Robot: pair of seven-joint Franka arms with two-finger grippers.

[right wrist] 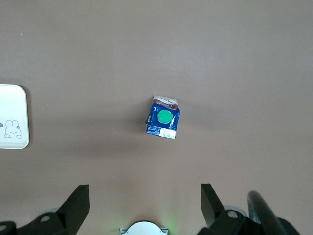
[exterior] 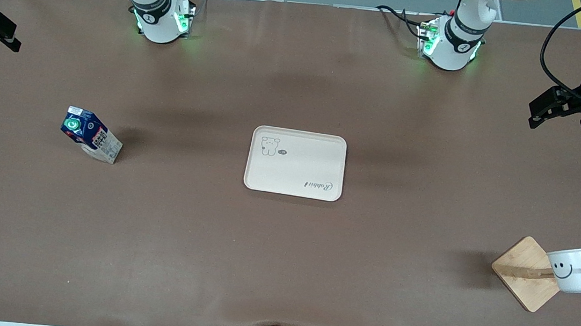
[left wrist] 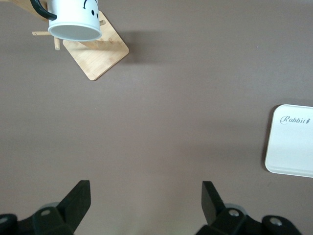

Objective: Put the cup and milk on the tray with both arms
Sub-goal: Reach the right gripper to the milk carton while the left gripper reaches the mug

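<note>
Both sets of jaws are spread wide, holding nothing. Left gripper (left wrist: 144,203) hangs over bare table (exterior: 280,264), right gripper (right wrist: 144,203) over the milk (exterior: 90,134). Tray (exterior: 296,163) sits mid-table. Cup (exterior: 576,270) looks hung on a wooden stand (exterior: 526,272), I think.

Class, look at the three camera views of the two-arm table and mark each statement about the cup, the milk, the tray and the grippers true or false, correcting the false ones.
1. The tray has nothing on it. True.
2. The cup stands on the tray. False: it hangs on a wooden stand toward the left arm's end of the table.
3. The milk stands on the table toward the right arm's end. True.
4. The left gripper holds the cup. False: it is open and holds nothing.
5. The right gripper is open above the milk. True.
</note>
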